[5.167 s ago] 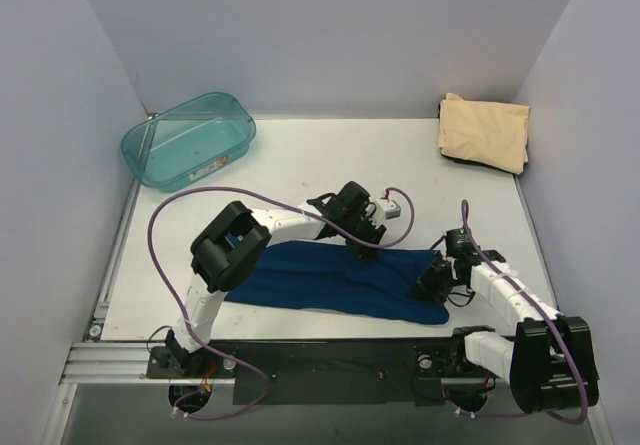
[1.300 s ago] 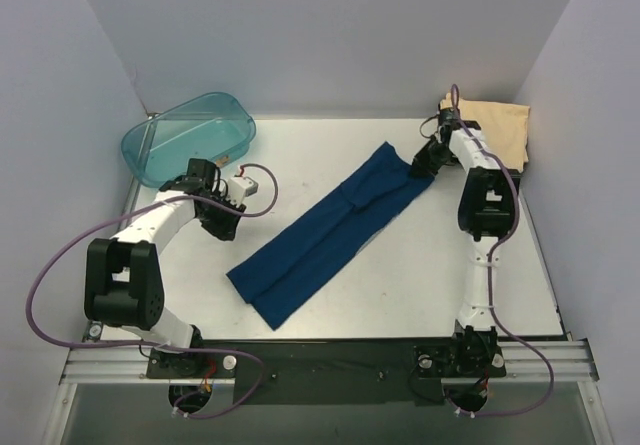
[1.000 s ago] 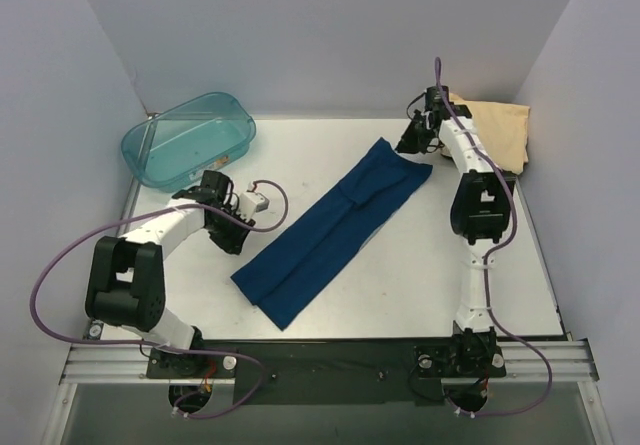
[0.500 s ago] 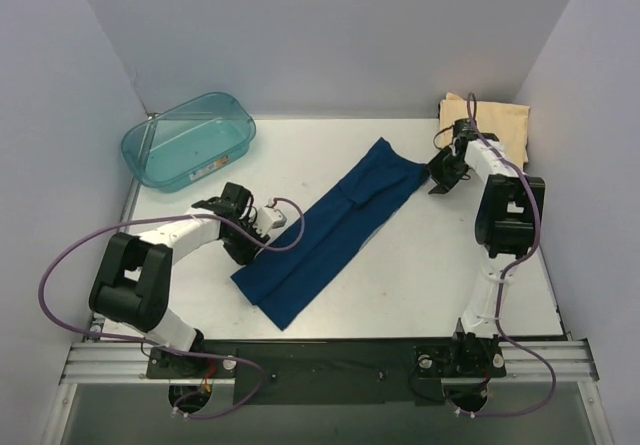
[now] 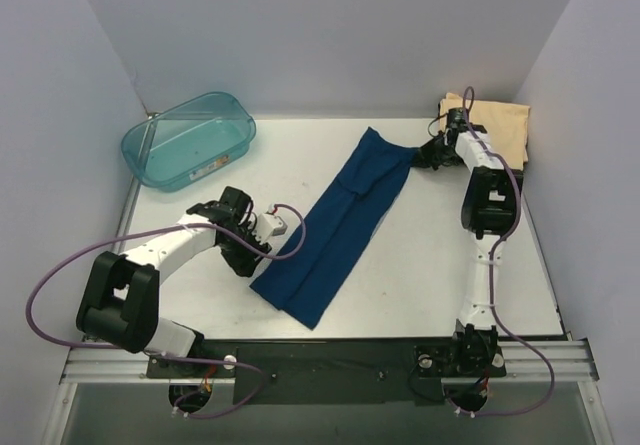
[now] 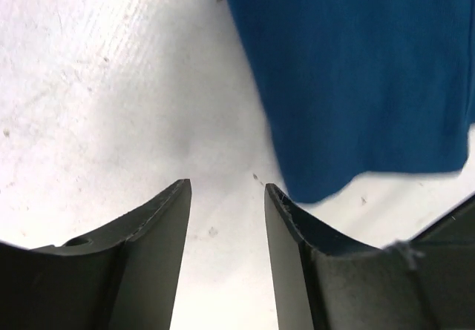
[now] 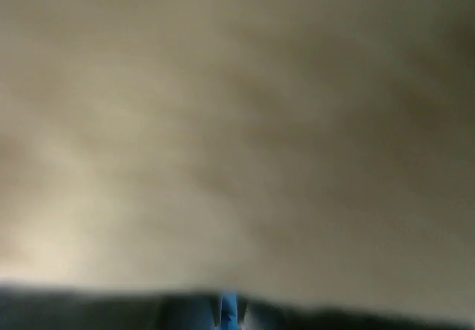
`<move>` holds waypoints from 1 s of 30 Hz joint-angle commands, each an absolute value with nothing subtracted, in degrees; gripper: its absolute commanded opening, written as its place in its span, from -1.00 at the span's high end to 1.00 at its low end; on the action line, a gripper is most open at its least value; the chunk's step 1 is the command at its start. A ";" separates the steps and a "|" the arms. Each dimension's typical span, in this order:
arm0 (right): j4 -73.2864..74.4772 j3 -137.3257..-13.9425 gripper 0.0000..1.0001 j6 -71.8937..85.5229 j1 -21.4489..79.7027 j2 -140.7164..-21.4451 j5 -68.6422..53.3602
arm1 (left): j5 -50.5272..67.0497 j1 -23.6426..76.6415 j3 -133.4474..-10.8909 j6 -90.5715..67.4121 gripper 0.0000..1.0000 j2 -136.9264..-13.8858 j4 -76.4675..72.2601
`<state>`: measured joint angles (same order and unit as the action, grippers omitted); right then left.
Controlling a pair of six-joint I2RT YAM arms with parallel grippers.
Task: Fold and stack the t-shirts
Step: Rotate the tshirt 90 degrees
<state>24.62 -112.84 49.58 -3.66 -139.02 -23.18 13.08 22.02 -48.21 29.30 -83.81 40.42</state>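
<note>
Lying diagonally on white walled-in table (image 5: 420, 255), navy t-shirt (image 5: 342, 223), right jaws pinching it, left jaws spread

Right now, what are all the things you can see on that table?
Navy blue cloth t-shirt: one, dark blue, folded into a long strip slanting across the table's middle.
Tan folded cloth t-shirt: one, beige, far right corner.
Translucent teal plastic tub: one, teal, far left corner.
White table: one, white, under everything.
Left pincer: one, black, open over bare table beside the strip's near end.
Right pincer: one, black, shut on the strip's far end.
</note>
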 commanded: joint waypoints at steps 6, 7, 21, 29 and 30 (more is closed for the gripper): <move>6.27 -137.10 0.83 60.11 -1.50 -156.69 -29.17 | 19.69 25.99 -51.25 30.15 -0.12 -78.66 50.81; 5.54 -137.63 0.69 61.07 -1.49 -156.97 -29.61 | 18.99 27.41 -51.07 29.71 -0.12 -78.84 50.19; 12.03 -105.48 -0.79 44.65 5.70 -118.42 -23.98 | 28.65 33.13 -56.60 41.02 -0.20 -73.49 57.65; 22.23 -71.49 -0.82 40.08 16.25 -91.52 -18.47 | 34.62 34.80 -42.64 72.27 -0.38 -53.71 52.67; 22.24 -63.80 -0.80 41.38 18.70 -86.71 -17.24 | 34.98 35.76 -40.71 70.42 -0.38 -52.66 48.12</move>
